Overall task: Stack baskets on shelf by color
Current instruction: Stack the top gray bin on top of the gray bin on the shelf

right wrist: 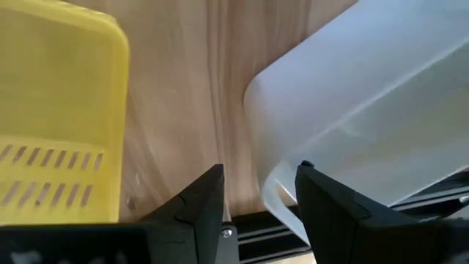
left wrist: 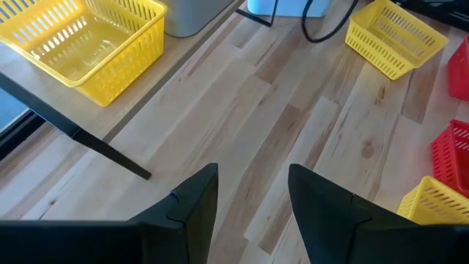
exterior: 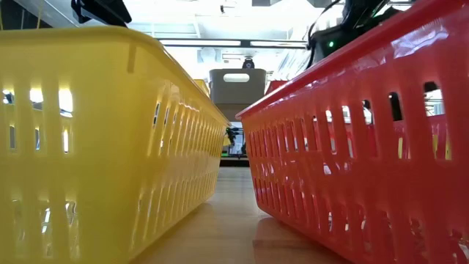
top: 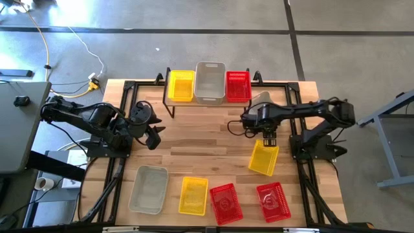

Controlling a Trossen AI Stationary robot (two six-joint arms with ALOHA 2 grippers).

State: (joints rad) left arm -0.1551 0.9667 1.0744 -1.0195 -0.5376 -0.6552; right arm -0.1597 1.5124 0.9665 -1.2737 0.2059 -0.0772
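A lab or workshop is shown: a concrete floor point(top: 194, 19) with loose cables point(top: 65, 39), and a framed table point(top: 213, 155) are seen.

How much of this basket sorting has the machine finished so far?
Roughly a third, by the look of it. The shelf already carries a yellow basket, a grey-white one and a red one. The right gripper, open, hovers at a yellow basket on the table, probably next. The left gripper waits open and empty. Four more baskets sit along the table's near edge.
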